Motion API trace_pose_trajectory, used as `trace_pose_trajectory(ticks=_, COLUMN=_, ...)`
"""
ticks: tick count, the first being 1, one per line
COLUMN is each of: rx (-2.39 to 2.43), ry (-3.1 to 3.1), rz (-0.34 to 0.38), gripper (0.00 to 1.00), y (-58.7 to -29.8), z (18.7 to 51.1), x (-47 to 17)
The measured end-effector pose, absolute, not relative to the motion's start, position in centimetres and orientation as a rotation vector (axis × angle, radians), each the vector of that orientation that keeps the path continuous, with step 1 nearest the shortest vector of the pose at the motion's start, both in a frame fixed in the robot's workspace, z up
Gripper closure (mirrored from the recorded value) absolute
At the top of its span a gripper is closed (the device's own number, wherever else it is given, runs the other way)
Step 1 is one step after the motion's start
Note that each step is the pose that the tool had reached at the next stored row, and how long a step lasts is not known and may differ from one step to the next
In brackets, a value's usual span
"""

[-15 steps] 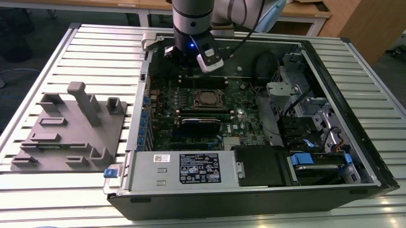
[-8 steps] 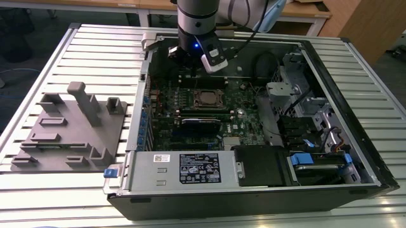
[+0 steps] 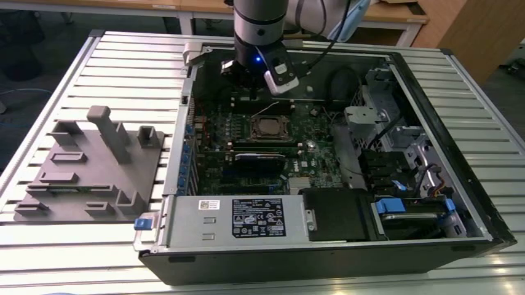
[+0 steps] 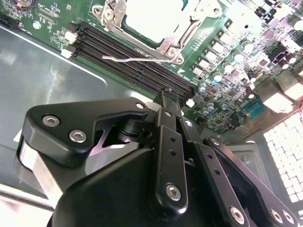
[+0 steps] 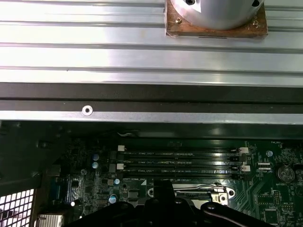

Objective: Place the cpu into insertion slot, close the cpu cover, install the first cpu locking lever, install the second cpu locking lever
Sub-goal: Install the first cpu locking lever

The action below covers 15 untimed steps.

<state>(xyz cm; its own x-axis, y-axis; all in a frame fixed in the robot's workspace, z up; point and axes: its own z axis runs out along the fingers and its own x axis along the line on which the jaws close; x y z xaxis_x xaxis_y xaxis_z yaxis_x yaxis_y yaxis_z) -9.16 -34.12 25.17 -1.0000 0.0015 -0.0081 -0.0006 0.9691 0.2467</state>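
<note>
Exterior view: one gripper hangs inside the open computer case. It is near the single insertion slot but not touching it. One cpu is seated in the slot.

Second wrist view: the fingers are pressed together on nothing. One cpu cover appears to lie down over the chip. One locking lever stands free beside it. Judgement: the first-lever step is in hand, and it calls for exact contact on a thin wire.

First wrist view: a second lever cannot be made out.

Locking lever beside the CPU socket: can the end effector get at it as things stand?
Likely yes. The end effector hangs just short of the wire lever, above the memory slots, with nothing standing between them in the second wrist view.
</note>
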Motion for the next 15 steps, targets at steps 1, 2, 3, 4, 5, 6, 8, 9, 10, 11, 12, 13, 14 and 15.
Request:
trace_pose_trajectory(ticks=1, rx=0.001, ry=3.109, rz=0.389, gripper=0.89, y=-34.12, z=25.18, x=-9.15)
trace_pose_trajectory(ticks=2, rx=0.000, ry=3.109, rz=0.389, gripper=0.89, y=-34.12, z=25.18, x=-9.14)
trace_pose_trajectory(ticks=3, rx=0.001, ry=3.109, rz=0.389, gripper=0.89, y=-34.13, z=25.18, x=-9.14)
trace_pose_trajectory(ticks=4, rx=0.001, ry=3.109, rz=0.389, gripper=0.89, y=-34.12, z=25.17, x=-9.13)
trace_pose_trajectory(ticks=5, rx=0.000, ry=3.110, rz=0.385, gripper=0.89, y=-34.12, z=25.17, x=-9.12)
trace_pose_trajectory(ticks=6, rx=0.000, ry=3.111, rz=0.378, gripper=0.89, y=-34.12, z=25.16, x=-9.13)
trace_pose_trajectory(ticks=8, rx=0.000, ry=3.112, rz=0.366, gripper=0.89, y=-34.12, z=25.10, x=-9.13)
trace_pose_trajectory(ticks=9, rx=0.000, ry=3.112, rz=0.361, gripper=0.89, y=-34.12, z=25.06, x=-9.13)
trace_pose_trajectory(ticks=10, rx=0.000, ry=3.113, rz=0.354, gripper=0.89, y=-34.11, z=25.03, x=-9.13)
trace_pose_trajectory(ticks=11, rx=0.000, ry=3.114, rz=0.349, gripper=0.89, y=-34.10, z=24.98, x=-9.12)
trace_pose_trajectory(ticks=12, rx=0.000, ry=3.114, rz=0.344, gripper=0.89, y=-34.08, z=24.93, x=-9.09)
trace_pose_trajectory(ticks=13, rx=0.000, ry=3.115, rz=0.341, gripper=0.89, y=-34.06, z=24.88, x=-9.07)
trace_pose_trajectory(ticks=14, rx=0.000, ry=3.115, rz=0.338, gripper=0.89, y=-34.03, z=24.83, x=-9.05)
trace_pose_trajectory(ticks=15, rx=0.000, ry=3.115, rz=0.336, gripper=0.89, y=-34.01, z=24.78, x=-9.02)
